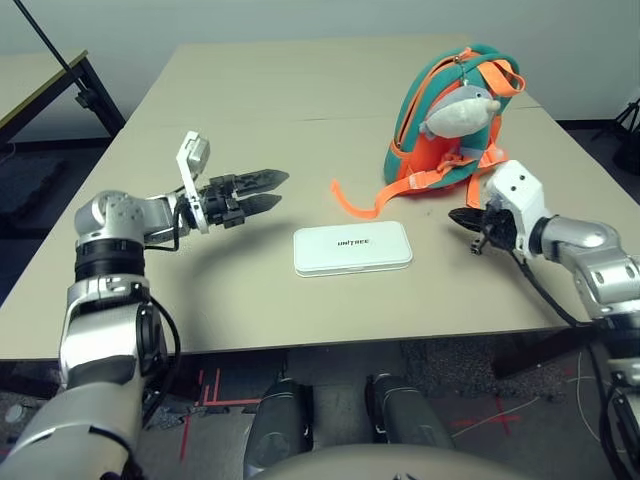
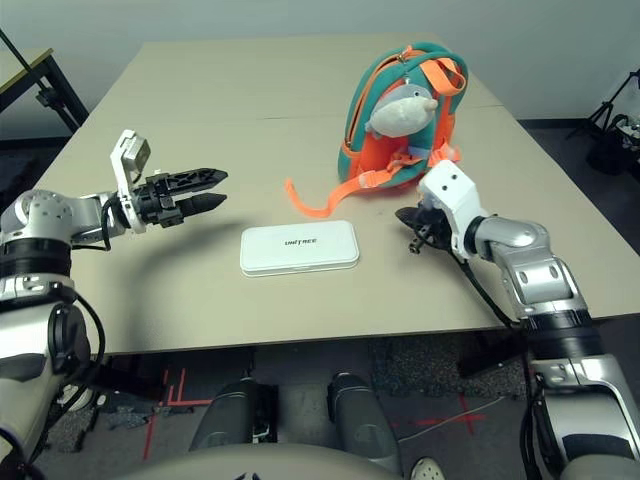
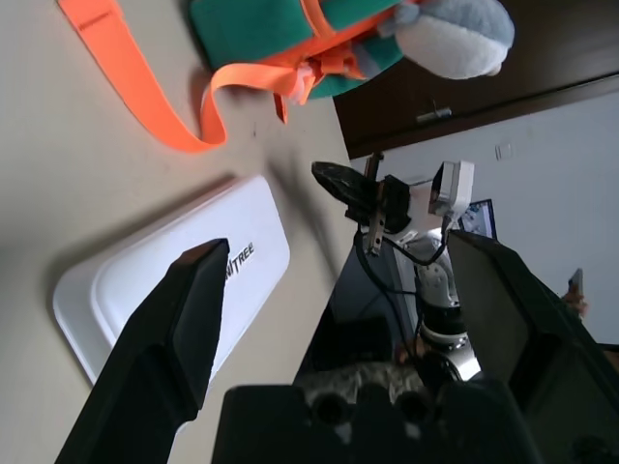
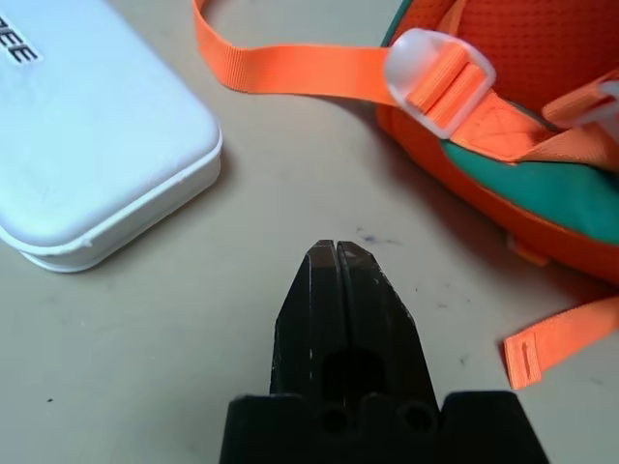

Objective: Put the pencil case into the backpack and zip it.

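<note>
Beige worktop (image 1: 200, 290) carries the pencil case (image 1: 352, 247) flat near its front edge, the backpack (image 1: 447, 120) upright behind. Left gripper (image 1: 262, 192), fingers apart, should straddle the case's narrow width squarely; right gripper (image 1: 462, 218), fingers pressed together, waits beside the backpack.

The pencil case (image 1: 352, 248) is flat, white, with rounded corners and small dark "UNITREE" lettering; it lies closed on the table. The backpack (image 1: 447, 120), teal and orange, stands upright behind it, a grey plush shark attached, one orange strap trailing toward the case.
</note>
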Robot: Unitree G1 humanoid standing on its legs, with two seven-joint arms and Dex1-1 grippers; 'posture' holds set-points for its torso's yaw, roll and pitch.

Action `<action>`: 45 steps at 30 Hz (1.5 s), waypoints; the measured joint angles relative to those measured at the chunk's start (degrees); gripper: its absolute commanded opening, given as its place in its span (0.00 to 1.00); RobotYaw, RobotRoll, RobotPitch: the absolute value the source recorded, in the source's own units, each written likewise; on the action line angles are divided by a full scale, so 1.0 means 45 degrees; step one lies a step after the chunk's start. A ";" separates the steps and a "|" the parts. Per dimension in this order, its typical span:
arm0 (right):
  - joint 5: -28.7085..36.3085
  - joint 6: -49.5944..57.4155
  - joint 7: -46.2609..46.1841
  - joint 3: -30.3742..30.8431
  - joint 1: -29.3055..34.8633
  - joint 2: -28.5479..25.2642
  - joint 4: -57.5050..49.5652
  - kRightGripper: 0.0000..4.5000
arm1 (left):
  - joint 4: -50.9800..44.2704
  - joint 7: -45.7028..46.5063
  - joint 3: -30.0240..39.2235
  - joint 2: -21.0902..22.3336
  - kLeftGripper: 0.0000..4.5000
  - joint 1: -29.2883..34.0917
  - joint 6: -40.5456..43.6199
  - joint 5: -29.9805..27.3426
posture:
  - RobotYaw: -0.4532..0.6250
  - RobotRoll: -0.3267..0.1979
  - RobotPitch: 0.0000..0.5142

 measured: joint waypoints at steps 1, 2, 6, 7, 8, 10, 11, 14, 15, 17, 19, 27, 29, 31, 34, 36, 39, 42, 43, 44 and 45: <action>-0.0089 -0.0062 0.0054 0.0108 -0.0053 0.0007 0.0086 0.01 | 0.0135 -0.0295 -0.0351 0.0073 1.00 -0.0060 0.0023 0.0127 | 0.24 0.62 0.12; -0.0170 -0.0155 0.0110 0.0209 -0.0124 0.0016 0.0184 0.01 | 0.0275 -0.0638 -0.0829 0.0154 1.00 -0.0115 -0.0005 0.0371 | 0.24 0.62 0.11; -0.0339 -0.0389 0.0277 0.0301 -0.0206 0.0040 0.0471 0.01 | 0.0558 -0.1971 -0.2688 0.0495 1.00 -0.0159 -0.0180 0.1306 | 0.24 0.62 0.11; -0.0365 -0.0425 0.0321 0.0302 -0.0213 0.0040 0.0505 0.01 | 0.0646 -0.2366 -0.3120 0.0586 1.00 -0.0198 -0.0236 0.1519 | 0.23 0.62 0.10; -0.0416 -0.0461 0.0357 0.0301 -0.0223 0.0039 0.0539 0.01 | 0.0755 -0.2760 -0.3541 0.0649 1.00 -0.0253 -0.0304 0.1695 | 0.23 0.62 0.10; -0.0438 -0.0570 0.0405 0.0301 -0.0228 0.0039 0.0566 0.01 | 0.0863 -0.3456 -0.4102 0.0737 1.00 -0.0315 -0.0449 0.2008 | 0.23 0.62 0.10; -0.0440 -0.0609 0.0421 0.0300 -0.0227 0.0038 0.0569 0.01 | 0.0928 -0.3748 -0.4327 0.0785 1.00 -0.0348 -0.0549 0.2136 | 0.23 0.62 0.10; -0.0491 -0.0705 0.0435 0.0299 -0.0225 0.0036 0.0581 0.01 | 0.1380 -0.4360 -0.4812 0.0796 1.00 -0.0491 -0.0883 0.2662 | 0.23 0.62 0.10; -0.0527 -0.0729 0.0436 0.0299 -0.0224 0.0035 0.0584 0.01 | 0.1471 -0.4498 -0.4948 0.0783 1.00 -0.0491 -0.0967 0.2817 | 0.23 0.62 0.10; -0.0561 -0.0795 0.0437 0.0298 -0.0224 0.0032 0.0589 0.01 | 0.1847 -0.4748 -0.5150 0.0728 1.00 -0.0499 -0.1201 0.3159 | 0.23 0.62 0.10; -0.0618 -0.0800 0.0441 0.0298 -0.0224 0.0025 0.0642 0.01 | 0.2135 -0.5010 -0.5397 0.0638 1.00 -0.0501 -0.1381 0.3538 | 0.23 0.62 0.10; -0.0892 -0.0928 0.0516 0.0312 -0.0228 -0.0002 0.0831 0.01 | 0.3180 -0.5490 -0.5383 0.0213 1.00 -0.0543 -0.2030 0.4436 | 0.23 0.62 0.12; -0.1006 -0.1041 0.0517 0.0332 -0.0228 0.0002 0.1011 0.01 | 0.3441 -0.5490 -0.5345 0.0055 1.00 -0.0539 -0.2225 0.4604 | 0.23 0.62 0.12; -0.1148 -0.1124 0.0516 0.0356 -0.0238 0.0037 0.1058 0.01 | 0.3544 -0.5597 -0.5289 0.0002 1.00 -0.0542 -0.2328 0.4729 | 0.23 0.62 0.12; -0.1291 -0.1226 0.0532 0.0476 -0.0236 0.0095 0.1074 0.01 | 0.3748 -0.5780 -0.5194 -0.0019 1.00 -0.0543 -0.2413 0.4908 | 0.23 0.62 0.12; -0.1415 -0.1291 0.0619 0.0699 -0.0230 0.0126 0.1067 0.01 | 0.3786 -0.5858 -0.5148 -0.0043 1.00 -0.0547 -0.2447 0.5014 | 0.23 0.62 0.12; -0.1535 -0.1321 0.0739 0.0923 -0.0127 0.0233 0.1008 0.01 | 0.3813 -0.5938 -0.5058 -0.0079 1.00 -0.0553 -0.2478 0.5143 | 0.24 0.62 0.12; -0.1556 -0.1321 0.0866 0.1090 -0.0092 0.0265 0.0894 0.01 | 0.3838 -0.5988 -0.4913 -0.0119 1.00 -0.0552 -0.2471 0.5273 | 0.24 0.62 0.13; -0.1562 -0.1321 0.0905 0.1187 -0.0092 0.0274 0.0889 0.01 | 0.3850 -0.5988 -0.4876 -0.0135 1.00 -0.0552 -0.2471 0.5302 | 0.24 0.62 0.13; -0.1588 -0.1321 0.0941 0.1297 -0.0090 0.0307 0.0889 0.01 | 0.3868 -0.5988 -0.4815 -0.0156 1.00 -0.0552 -0.2471 0.5355 | 0.24 0.62 0.14; -0.1642 -0.1321 0.0980 0.1341 -0.0085 0.0357 0.0889 0.01 | 0.3873 -0.5988 -0.4776 -0.0170 1.00 -0.0551 -0.2471 0.5395 | 0.24 0.62 0.14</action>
